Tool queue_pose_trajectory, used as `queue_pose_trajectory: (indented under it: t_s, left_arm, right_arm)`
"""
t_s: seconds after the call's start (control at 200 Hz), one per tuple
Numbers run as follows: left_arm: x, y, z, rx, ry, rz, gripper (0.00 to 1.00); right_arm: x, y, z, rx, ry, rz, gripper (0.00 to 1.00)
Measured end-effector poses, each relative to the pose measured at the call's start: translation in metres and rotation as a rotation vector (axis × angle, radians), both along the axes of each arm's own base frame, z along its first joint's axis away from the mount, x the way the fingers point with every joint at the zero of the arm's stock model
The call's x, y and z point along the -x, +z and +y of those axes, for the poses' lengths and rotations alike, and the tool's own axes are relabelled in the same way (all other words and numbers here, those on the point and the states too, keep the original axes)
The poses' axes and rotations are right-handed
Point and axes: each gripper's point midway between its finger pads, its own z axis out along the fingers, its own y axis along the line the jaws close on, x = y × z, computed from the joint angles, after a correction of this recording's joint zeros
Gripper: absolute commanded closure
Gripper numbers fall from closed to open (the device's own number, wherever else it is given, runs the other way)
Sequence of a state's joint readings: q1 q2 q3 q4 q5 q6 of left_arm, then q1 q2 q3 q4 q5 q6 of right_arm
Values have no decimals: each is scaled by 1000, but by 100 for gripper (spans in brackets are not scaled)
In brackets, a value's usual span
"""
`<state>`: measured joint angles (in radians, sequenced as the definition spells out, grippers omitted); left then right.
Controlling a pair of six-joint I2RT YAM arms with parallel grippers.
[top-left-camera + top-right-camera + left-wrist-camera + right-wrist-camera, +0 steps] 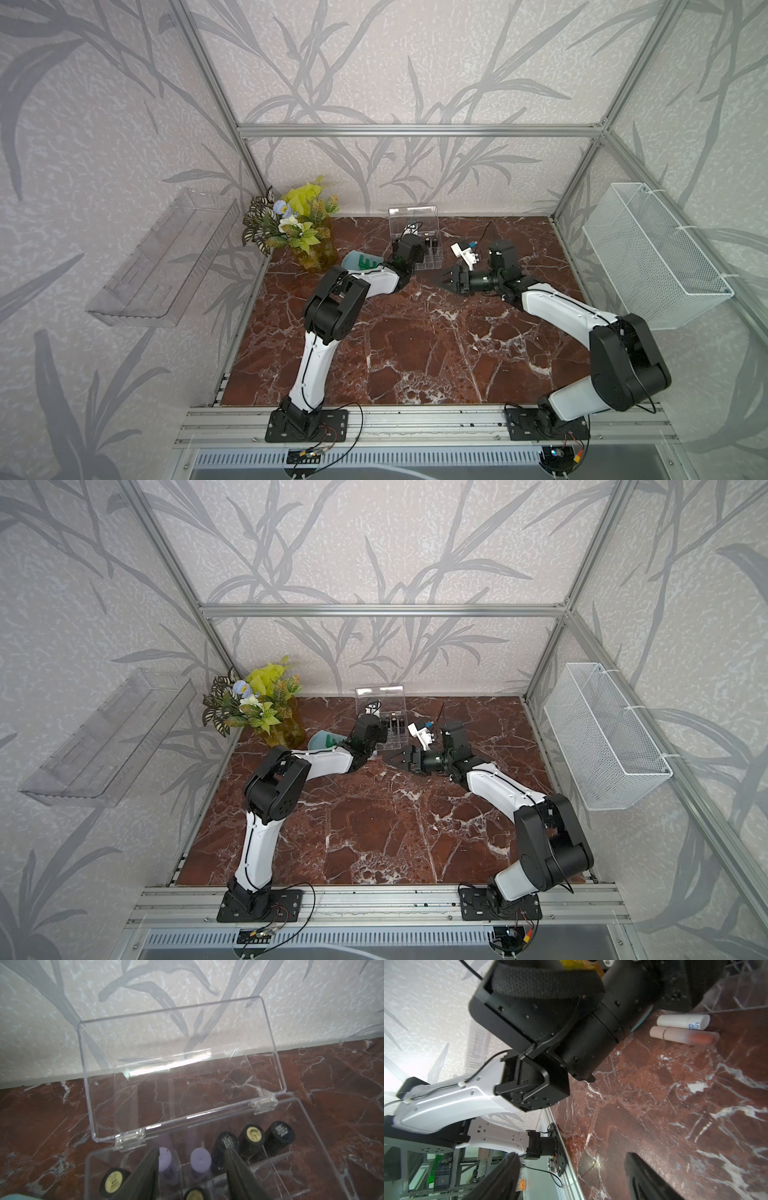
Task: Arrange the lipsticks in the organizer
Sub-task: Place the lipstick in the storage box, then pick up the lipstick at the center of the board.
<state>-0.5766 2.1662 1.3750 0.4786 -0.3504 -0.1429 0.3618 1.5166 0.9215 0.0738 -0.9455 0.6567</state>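
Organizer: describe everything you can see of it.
The organizer is a small, gridded clear acrylic box on the red marble table, near the back wall. Its lid stands open on two clear hinges. Lipsticks stand upright inside, two lilac, the rest dark. The left gripper hangs over them, jaws apart.

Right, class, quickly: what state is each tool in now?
Left tool: open, holding nothing, over the organizer.
Right tool: open, holding nothing.

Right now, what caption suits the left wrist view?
Left tool open over the organizer, lid up, lilac and black lipsticks standing in its cells.
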Motion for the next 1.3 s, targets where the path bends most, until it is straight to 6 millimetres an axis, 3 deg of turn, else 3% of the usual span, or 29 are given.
queue_pose_trajectory:
  t_s: [0.085, 0.165, 0.38, 0.46, 0.535, 0.72, 0.855, 1.304]
  left_arm:
    - [13, -1, 9, 2, 9, 19, 44]
    - [29, 15, 22, 14, 19, 20, 44]
    - [66, 108, 50, 131, 15, -54, 41]
    - [79, 124, 63, 169, 23, -56, 41]
    - [95, 117, 77, 197, 30, -22, 41]
    - [135, 60, 124, 263, 90, 131, 41]
    - [154, 39, 149, 337, 139, 165, 41]
    - [157, 29, 130, 432, 60, 235, 41]
  right_arm:
    - [-4, -6, -5, 97, -20, -20, 17]
    - [-12, -2, -11, 191, -43, -74, 17]
    - [-23, 4, -29, 358, -80, -184, 17]
    - [-22, -5, -33, 442, -78, -200, 17]
    - [-19, -10, -28, 532, -41, -241, 17]
    - [-13, -27, -3, 657, 73, -327, 18]
    - [-20, -46, 6, 728, 122, -338, 18]
    - [-63, -88, 61, 879, 255, -448, 18]
